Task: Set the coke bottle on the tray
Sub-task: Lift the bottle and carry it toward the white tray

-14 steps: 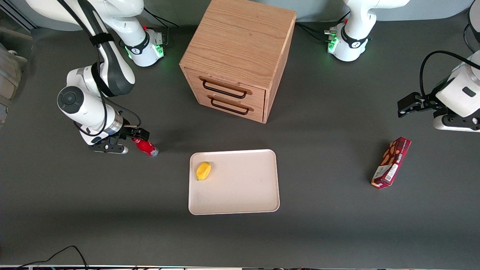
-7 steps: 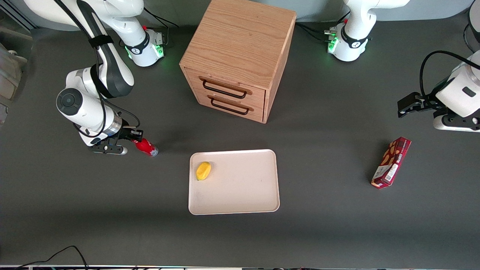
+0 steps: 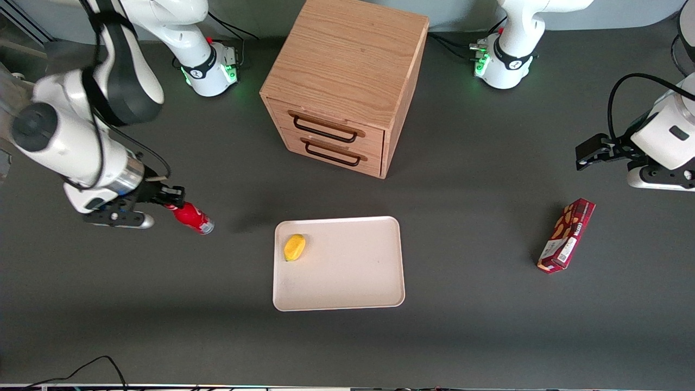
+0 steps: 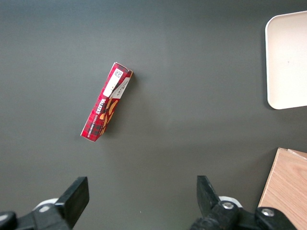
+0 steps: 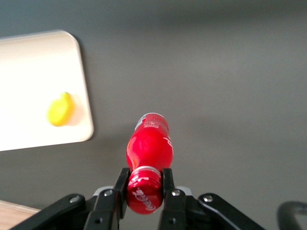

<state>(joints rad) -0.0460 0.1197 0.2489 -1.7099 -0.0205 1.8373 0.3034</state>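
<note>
My right gripper (image 3: pixel 172 205) is shut on the red cap of the coke bottle (image 3: pixel 192 218) and holds it lifted off the table at the working arm's end. In the right wrist view the fingers (image 5: pixel 121 184) clamp the cap on both sides and the glossy red coke bottle (image 5: pixel 148 146) hangs below the gripper (image 5: pixel 144 184), silvery base toward the table. The cream tray (image 3: pixel 347 282) lies flat in front of the drawer cabinet, nearer the front camera, well apart from the bottle. The tray (image 5: pixel 29 72) also shows in the right wrist view.
A yellow lemon (image 3: pixel 294 247) lies on the tray near the corner closest to the bottle. The wooden drawer cabinet (image 3: pixel 347 81) stands farther from the front camera than the tray. A dark red snack box (image 3: pixel 566 234) lies toward the parked arm's end.
The gripper has risen with the bottle, lifting it off the table and shifting it slightly farther from the tray. The tray, lemon and box have not moved.
</note>
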